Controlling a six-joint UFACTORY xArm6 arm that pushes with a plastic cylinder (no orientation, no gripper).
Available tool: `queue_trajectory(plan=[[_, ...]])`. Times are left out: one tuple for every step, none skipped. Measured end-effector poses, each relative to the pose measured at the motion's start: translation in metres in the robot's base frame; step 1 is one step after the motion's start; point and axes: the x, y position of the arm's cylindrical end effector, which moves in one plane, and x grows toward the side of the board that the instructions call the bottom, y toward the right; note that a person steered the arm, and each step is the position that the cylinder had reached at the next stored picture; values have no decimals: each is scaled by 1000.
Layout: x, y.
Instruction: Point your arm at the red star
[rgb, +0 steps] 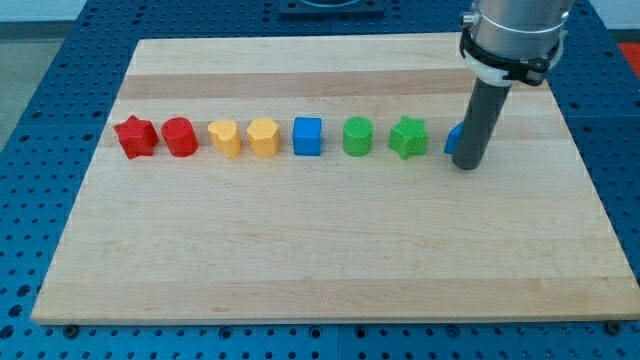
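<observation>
The red star (134, 137) lies at the view's left end of a row of blocks on the wooden board (330, 250). My tip (467, 164) rests on the board at the row's right end, touching or just in front of a blue block (453, 139) that the rod mostly hides. The tip is far to the right of the red star, with the whole row between them.
From the star rightwards the row holds a red cylinder (180, 137), two yellow blocks (226, 139) (263, 136), a blue cube (308, 136), a green cylinder (357, 136) and a green star (407, 137). A blue perforated table (40, 80) surrounds the board.
</observation>
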Motion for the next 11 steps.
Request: queue_trajectory(plan=[[0,0],[13,-12],[39,-57],[55,-121],[56,-193],[56,-271],[51,-342],[29,-415],[12,-462],[7,-462],[-26,-463]])
